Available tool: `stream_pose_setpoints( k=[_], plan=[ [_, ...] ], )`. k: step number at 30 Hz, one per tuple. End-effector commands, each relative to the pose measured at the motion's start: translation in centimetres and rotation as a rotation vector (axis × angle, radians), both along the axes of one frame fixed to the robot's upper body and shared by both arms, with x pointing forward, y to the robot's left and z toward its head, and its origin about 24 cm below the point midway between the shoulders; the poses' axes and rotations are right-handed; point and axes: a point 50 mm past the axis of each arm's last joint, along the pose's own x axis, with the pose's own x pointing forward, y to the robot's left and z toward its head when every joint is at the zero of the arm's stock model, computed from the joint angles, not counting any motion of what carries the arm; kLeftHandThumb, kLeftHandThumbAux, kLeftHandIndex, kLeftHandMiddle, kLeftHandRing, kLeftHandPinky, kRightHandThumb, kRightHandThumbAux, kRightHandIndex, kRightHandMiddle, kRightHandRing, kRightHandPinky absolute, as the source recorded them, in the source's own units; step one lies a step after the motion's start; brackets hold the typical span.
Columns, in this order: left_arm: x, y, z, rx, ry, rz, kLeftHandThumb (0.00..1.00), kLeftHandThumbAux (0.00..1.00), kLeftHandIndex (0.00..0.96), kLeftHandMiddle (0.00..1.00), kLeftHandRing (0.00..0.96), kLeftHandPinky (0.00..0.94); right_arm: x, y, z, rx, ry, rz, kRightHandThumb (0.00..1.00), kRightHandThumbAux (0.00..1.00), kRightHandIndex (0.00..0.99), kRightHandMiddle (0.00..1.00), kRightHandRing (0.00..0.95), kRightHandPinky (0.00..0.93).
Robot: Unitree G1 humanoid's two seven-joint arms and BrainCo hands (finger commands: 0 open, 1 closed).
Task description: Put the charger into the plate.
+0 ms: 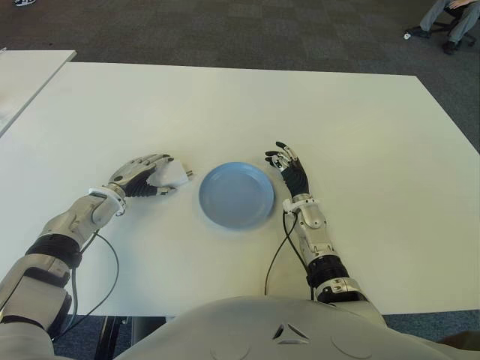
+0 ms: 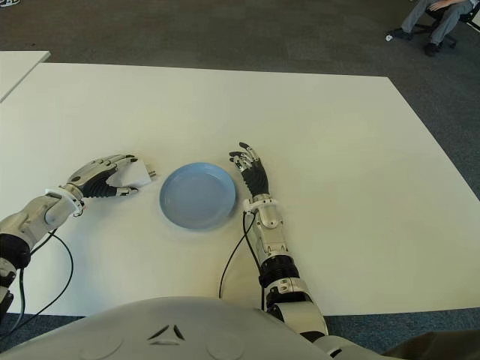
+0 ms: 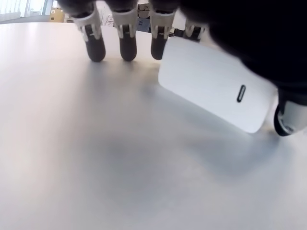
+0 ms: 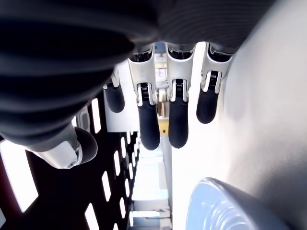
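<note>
The white charger (image 1: 175,176) sits on the white table (image 1: 337,112) just left of the blue plate (image 1: 236,195), its metal prongs pointing at the plate. My left hand (image 1: 146,177) is open around it, fingers at its far side and thumb at its near side. In the left wrist view the charger (image 3: 216,91) shows as a white block with one small slot, tilted between the thumb and one finger. The plate holds nothing. My right hand (image 1: 289,166) shows just right of the plate with its fingers (image 4: 148,129) stretched out and nothing in them; the plate's rim (image 4: 225,206) appears close by.
A second white table (image 1: 22,75) stands at the far left. A seated person's legs (image 1: 450,19) show at the far right on the dark carpet. Black cables (image 1: 112,270) trail from both forearms toward the table's near edge.
</note>
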Motion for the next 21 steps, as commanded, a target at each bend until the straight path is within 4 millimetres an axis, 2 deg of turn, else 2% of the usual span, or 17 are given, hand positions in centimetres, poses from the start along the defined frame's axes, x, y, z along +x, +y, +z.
stream_pose_setpoints(
  k=[1,21],
  plan=[
    [-0.75,-0.55,-1.75,0.02,0.079,-0.016,0.179,0.354,0.0,0.068,0.092,0.133,-0.8,-0.01,-1.09,0.02,0.07,0.004,0.0,0.512,0.141,0.346,0.313,0.25],
    [-0.65,-0.62,-2.56,0.038,0.101,-0.004,0.162,0.337,0.0,0.086,0.112,0.159,-0.73,-0.17,-1.08,0.028,0.08,0.006,0.0,0.512,0.139,0.347,0.31,0.247]
  ],
)
